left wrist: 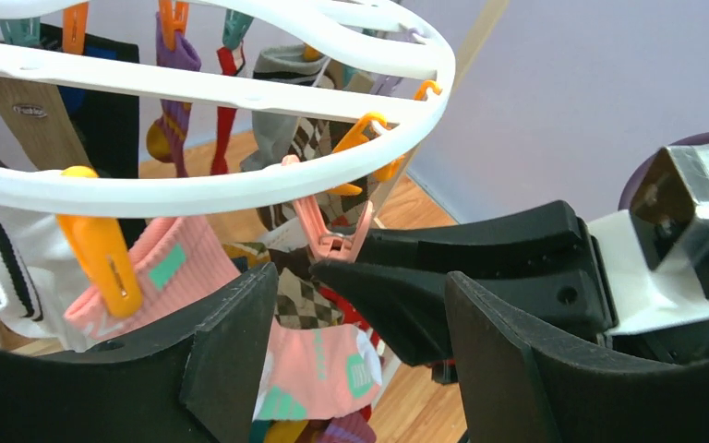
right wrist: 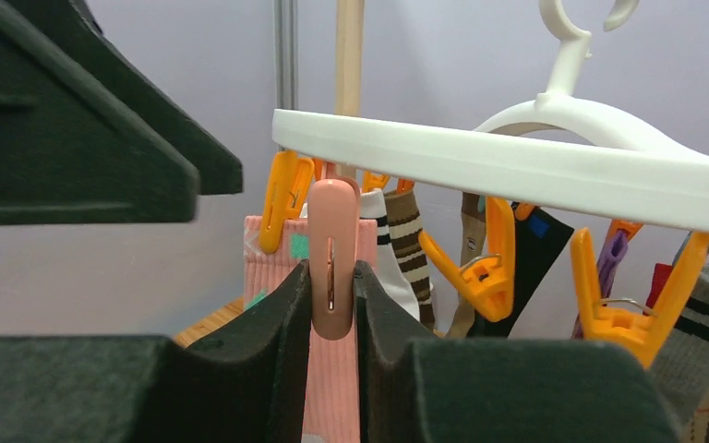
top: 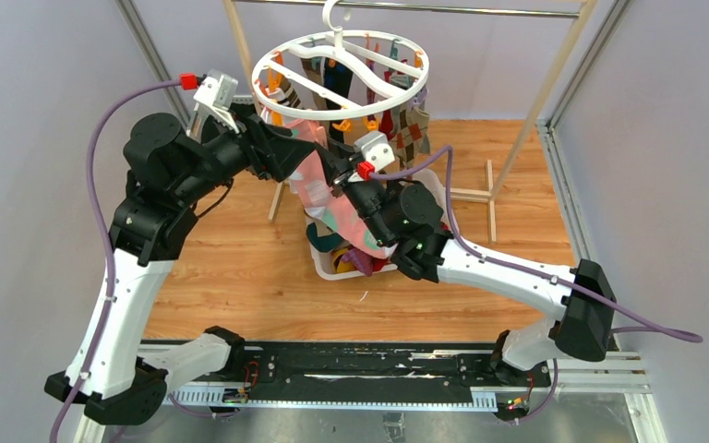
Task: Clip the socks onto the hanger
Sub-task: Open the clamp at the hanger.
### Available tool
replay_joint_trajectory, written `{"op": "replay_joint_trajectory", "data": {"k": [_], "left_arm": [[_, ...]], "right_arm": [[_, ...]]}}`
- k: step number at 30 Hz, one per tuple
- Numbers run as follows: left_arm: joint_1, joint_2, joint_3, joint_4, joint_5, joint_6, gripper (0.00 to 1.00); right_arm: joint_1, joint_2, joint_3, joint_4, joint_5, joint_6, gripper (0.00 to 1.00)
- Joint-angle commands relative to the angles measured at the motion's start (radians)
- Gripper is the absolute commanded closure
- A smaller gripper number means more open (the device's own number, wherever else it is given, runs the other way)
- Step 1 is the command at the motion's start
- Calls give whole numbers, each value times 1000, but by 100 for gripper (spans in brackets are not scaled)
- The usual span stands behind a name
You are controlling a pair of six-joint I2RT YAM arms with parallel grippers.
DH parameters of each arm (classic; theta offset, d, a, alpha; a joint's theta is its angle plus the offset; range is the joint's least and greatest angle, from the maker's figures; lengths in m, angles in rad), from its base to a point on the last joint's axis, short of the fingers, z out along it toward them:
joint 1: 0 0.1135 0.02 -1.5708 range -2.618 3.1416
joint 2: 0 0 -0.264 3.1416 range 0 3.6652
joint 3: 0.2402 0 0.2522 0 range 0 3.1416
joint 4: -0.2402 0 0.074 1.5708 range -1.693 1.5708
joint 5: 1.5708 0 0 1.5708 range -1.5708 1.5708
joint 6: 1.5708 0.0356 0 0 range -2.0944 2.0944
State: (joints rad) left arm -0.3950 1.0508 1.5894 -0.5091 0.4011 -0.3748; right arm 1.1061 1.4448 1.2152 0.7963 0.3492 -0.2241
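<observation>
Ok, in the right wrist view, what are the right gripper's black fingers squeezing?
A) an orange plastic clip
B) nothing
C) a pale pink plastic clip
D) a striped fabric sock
C: the right gripper presses on both sides of the pale pink plastic clip, which hangs under the white round plastic hanger.

You have even, diffuse light from overhead; the table (top: 240,268) carries only faint, soft-edged shadows. In both wrist views, the black fingers (right wrist: 268,341) nearest the lens read dark and slightly soft, while the white hanger (right wrist: 517,161) is bright and sharp.
</observation>
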Motion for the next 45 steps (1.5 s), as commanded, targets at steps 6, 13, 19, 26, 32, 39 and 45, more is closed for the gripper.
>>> {"op": "replay_joint_trajectory", "data": {"k": [6,13,19,26,32,39,45], "left_arm": [[-4,33,2,43,25,13,30],[-4,61,-25,122,22,-12,30],[-4,110,-1,139,52,-22,31],[-4,110,-35,168,67,-40,35],[-4,112,-32,197,51,-51,45],[-4,112,-54,220,17,-51,72],[-4,91,-49,193,-25,-13,93]], "right_arm": [[35,20,28,72,41,-39,100],[36,13,26,68,13,-4,100],[35,10,27,60,-2,22,100],[34,6,22,52,-16,34,100],[35,8,24,40,-27,46,100],[36,-1,23,26,-51,70,93],[34,-92,-76,-2,10,68,46]]}}
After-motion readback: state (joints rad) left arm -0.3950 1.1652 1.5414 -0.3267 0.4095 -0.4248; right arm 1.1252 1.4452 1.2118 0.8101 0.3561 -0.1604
